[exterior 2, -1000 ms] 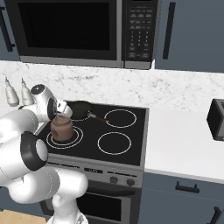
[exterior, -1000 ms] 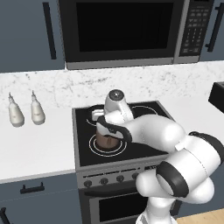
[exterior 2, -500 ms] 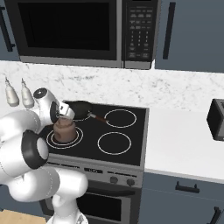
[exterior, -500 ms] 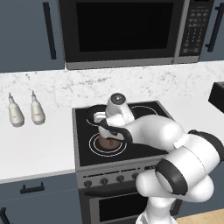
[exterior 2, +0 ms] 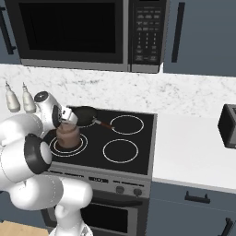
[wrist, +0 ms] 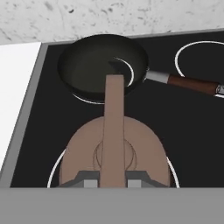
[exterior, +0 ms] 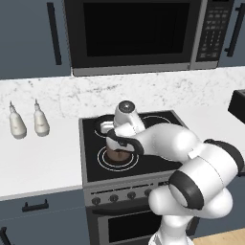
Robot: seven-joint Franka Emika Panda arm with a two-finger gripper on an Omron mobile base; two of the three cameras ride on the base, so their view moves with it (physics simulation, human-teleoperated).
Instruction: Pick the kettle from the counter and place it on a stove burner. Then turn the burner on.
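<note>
The brown kettle [wrist: 144, 148] stands inside the double white ring of the front-left stove burner [wrist: 54, 173] on the black cooktop. My gripper [wrist: 113, 179] is above it, shut on its thin arched handle, with one fingertip on each side of the handle. From the left base view the kettle [exterior: 116, 154] is partly hidden under my hand, over the burner [exterior: 102, 161]. In the right base view the kettle [exterior 2: 67, 135] sits below the gripper [exterior 2: 68, 123] on the burner [exterior 2: 83, 146]. The white marble counter [exterior: 43, 158] lies left of the stove.
A black frying pan [wrist: 96, 65] with a brown handle sits on the rear-left ring, just behind the kettle. Two white bottles [exterior: 17, 125] [exterior: 41, 123] stand on the left counter. A toaster [exterior 2: 228, 125] is on the right counter. Stove knobs [exterior: 124, 198] line the front panel.
My wrist has shifted only slightly. The kettle stays over the front-left burner, and the grip on its handle has not changed.
</note>
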